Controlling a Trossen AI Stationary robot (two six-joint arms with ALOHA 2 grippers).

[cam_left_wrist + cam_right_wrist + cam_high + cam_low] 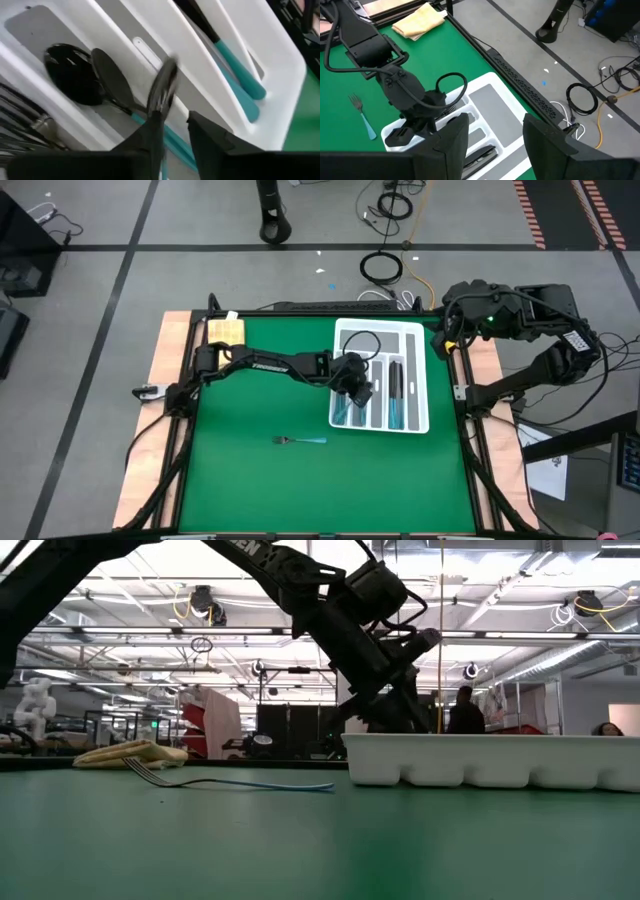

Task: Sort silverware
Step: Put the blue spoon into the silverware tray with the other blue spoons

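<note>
The white slotted tray [427,380] stands on the green mat at the right, with silverware lying in its slots. In the left wrist view two dark spoons [107,80] with teal handles share one slot, and teal-handled pieces [240,80] lie two slots over. My left gripper [175,132] is open and slants down over the tray's left slots [358,392]. A blurred spoon [165,87] stands just past one fingertip. One fork [300,441] lies flat on the mat in front of the tray. My right gripper [495,140] waits open, high at the table's right edge. My left gripper has its fingers apart over the spoon slot, slanting down from the table's left. The blurred spoon's bowl [167,75] rises from the tip of one finger [152,130]; I cannot tell whether that finger touches it.
A folded yellow cloth [225,330] lies at the mat's far left corner. The tray's white wall [490,760] stands up from the mat on the right. Open green mat spreads around the fork [220,781]. People stand in the room beyond the table.
</note>
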